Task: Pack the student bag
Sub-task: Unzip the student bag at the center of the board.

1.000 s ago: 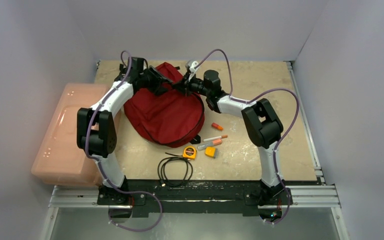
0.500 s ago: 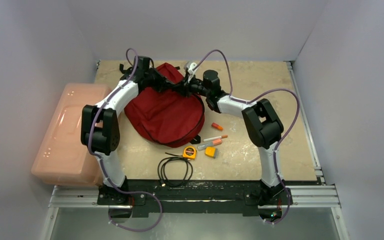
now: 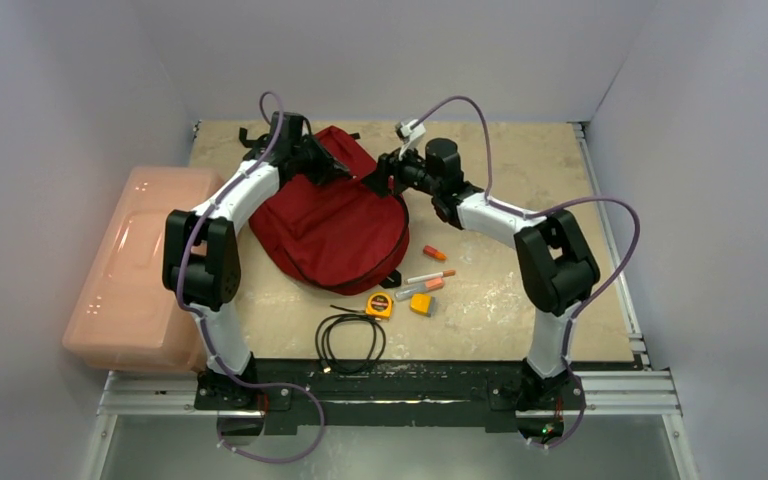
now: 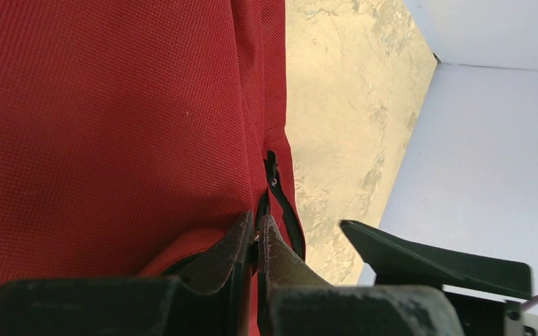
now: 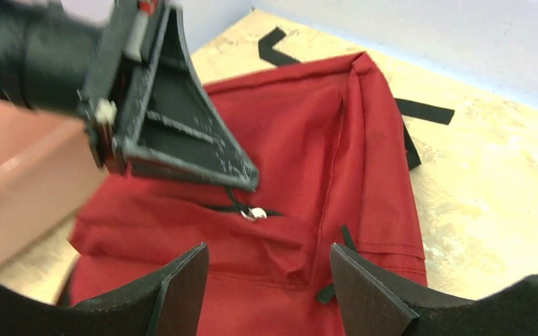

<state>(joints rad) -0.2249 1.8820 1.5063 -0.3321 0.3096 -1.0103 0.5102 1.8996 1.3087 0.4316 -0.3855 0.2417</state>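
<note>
Both arms reach forward over the far end of the student bag (image 3: 330,235), the left end effector (image 4: 256,231) pinched shut on its zipper pull (image 5: 255,213), the right end effector (image 5: 267,253) hovering just beside it, fingers spread apart.

Beige tabletop (image 3: 540,150) carries a red bag (image 3: 330,225) at far centre. Right-front of the bag lie a short orange piece (image 3: 435,253), two markers (image 3: 428,276), and a tape measure (image 3: 379,304) near a yellow block (image 3: 421,304), with a coiled black cable (image 3: 350,340) at the near edge. Pink box (image 3: 130,265) is at the left edge; can't tell if it rests on the tabletop.
</note>
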